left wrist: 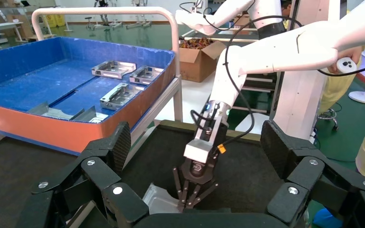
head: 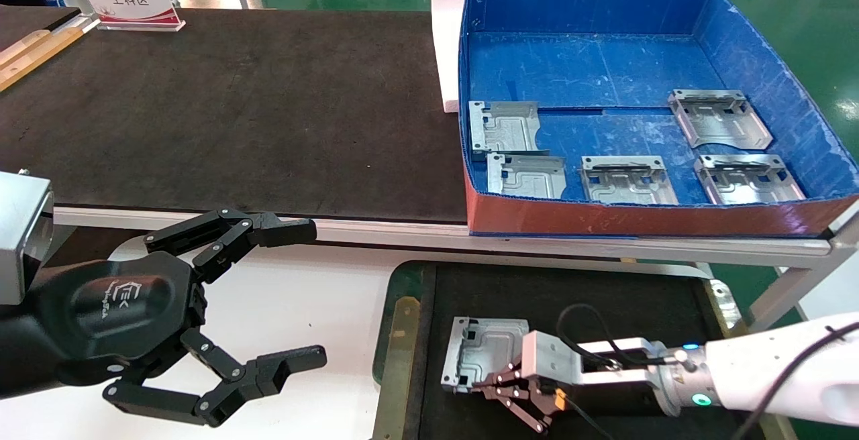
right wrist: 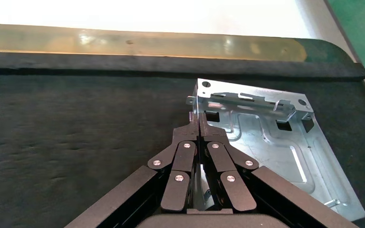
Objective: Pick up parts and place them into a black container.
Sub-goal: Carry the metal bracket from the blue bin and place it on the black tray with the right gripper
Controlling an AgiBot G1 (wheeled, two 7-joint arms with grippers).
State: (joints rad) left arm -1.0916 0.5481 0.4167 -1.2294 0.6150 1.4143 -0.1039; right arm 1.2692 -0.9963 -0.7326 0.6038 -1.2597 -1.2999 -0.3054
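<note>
Silver-grey grooved part (right wrist: 271,137) is held over black container (head: 604,292), right gripper (right wrist: 198,124) pinching it.

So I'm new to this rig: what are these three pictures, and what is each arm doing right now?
It is a two-armed robot. The head view looks down from its head; each of the other two comes from a camera on one wrist. The right pincer is shut on the edge of a metal plate, which it holds over the black tray near the robot. The right wrist view shows that grip close up. The left pincer hangs open and idle over the white surface. Five more plates lie in the blue box on the table.
</note>
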